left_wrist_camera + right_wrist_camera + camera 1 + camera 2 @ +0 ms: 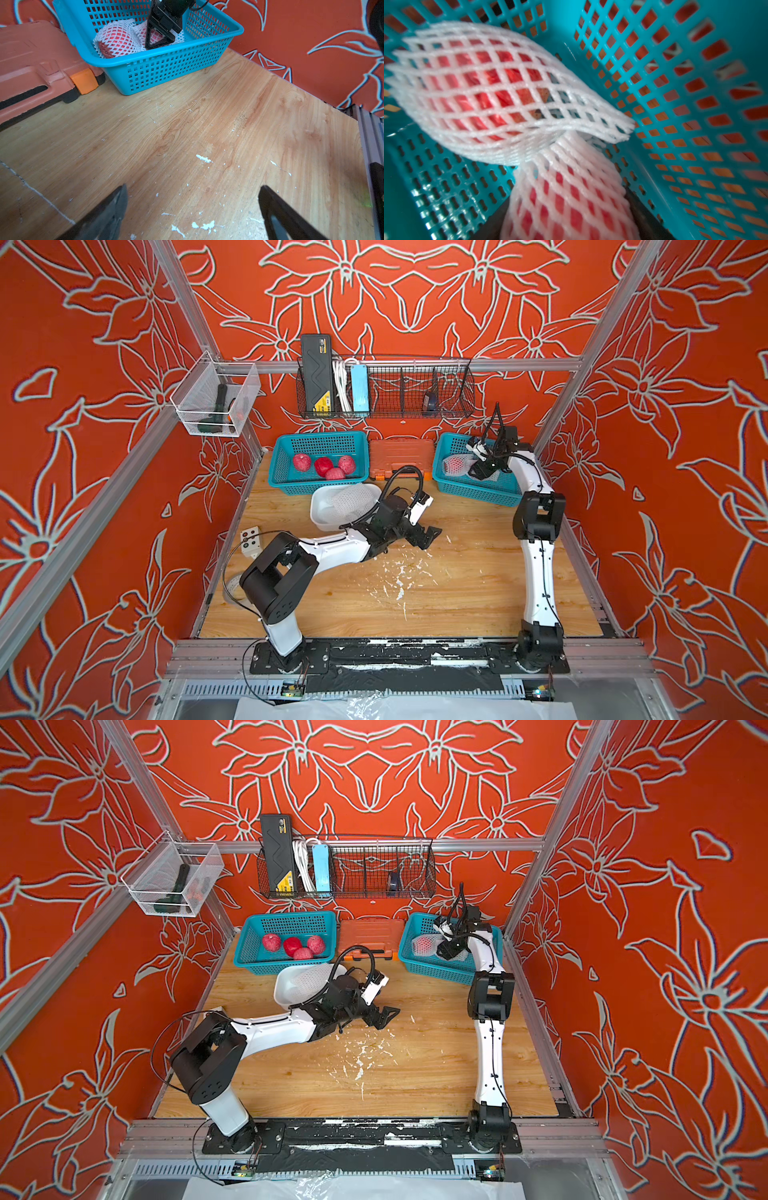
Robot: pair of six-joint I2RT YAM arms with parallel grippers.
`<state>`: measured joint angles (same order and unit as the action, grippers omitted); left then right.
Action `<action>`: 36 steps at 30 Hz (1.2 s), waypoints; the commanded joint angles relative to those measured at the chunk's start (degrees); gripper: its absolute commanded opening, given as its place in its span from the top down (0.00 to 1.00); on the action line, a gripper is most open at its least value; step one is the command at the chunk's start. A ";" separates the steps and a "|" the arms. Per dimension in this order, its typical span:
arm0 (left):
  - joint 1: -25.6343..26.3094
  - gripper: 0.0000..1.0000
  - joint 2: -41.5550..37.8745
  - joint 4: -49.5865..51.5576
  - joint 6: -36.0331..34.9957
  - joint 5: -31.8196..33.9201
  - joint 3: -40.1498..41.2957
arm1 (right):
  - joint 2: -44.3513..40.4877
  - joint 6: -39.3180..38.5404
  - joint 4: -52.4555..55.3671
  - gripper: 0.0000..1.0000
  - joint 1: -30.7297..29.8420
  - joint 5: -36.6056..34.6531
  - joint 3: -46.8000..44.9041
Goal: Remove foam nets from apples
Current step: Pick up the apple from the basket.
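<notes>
My right fingers (pixel 645 214) are down inside the teal plastic lattice basket (pixel 478 489) at the far right of the desk, one on each side of a red apple wrapped in a white foam mesh net (pixel 566 203). The net lies against them, but I cannot tell whether I am squeezing it or only straddling it. Just to its left in the same basket lies a second netted apple (pixel 455 464), its net flaring out past the fruit.

My left fingers (pixel 112 212) are spread wide and released, with nothing between them. They are over the wooden desk (pixel 457 593) near its middle, well apart from the right-hand basket. White foam crumbs (pixel 399 576) are scattered on the desk on the near side of them.

On the far side of my left wrist sits a white plastic tub (pixel 322 522) with empty white foam nets (pixel 353 499) heaped in it. At the far left stands a second teal lattice basket (pixel 291 481) holding four bare red apples (pixel 323 465), close together. Between the two baskets, by the far wall, lies a flat orange plastic case (pixel 399 456).
</notes>
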<state>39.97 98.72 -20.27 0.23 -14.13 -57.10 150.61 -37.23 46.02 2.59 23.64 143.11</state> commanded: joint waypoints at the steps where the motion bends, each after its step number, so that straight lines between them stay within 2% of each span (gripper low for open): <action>1: -0.46 0.04 0.34 -0.38 0.12 -0.38 -1.00 | -5.19 -1.27 -1.79 0.45 -0.04 0.20 -2.92; 17: -0.94 0.04 -0.80 -0.38 0.36 0.13 -0.67 | -14.15 0.34 -1.77 0.47 1.41 4.04 -9.92; 22: -0.94 0.04 -1.83 -0.97 0.81 0.20 -0.09 | -18.42 3.07 0.50 0.49 1.73 10.43 -11.23; 26: -1.29 0.04 -3.80 -3.45 2.52 0.13 1.73 | -24.40 5.05 0.72 0.49 1.63 18.91 -15.57; 29: -1.33 0.04 -6.15 -6.46 3.68 0.59 4.66 | -29.93 8.20 -1.35 0.52 1.47 24.71 -21.13; 33: -1.36 0.04 -10.12 -11.63 4.86 1.58 10.64 | -38.88 13.77 -9.09 0.52 -0.38 30.79 -32.89; 36: -1.37 0.03 -13.68 -17.13 5.28 3.53 16.09 | -47.03 16.86 -17.82 0.52 -4.46 29.99 -45.10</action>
<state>38.94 88.31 -30.00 4.40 -12.49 -44.66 109.21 -24.93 36.23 1.78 48.86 105.75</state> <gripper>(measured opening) 0.964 0.692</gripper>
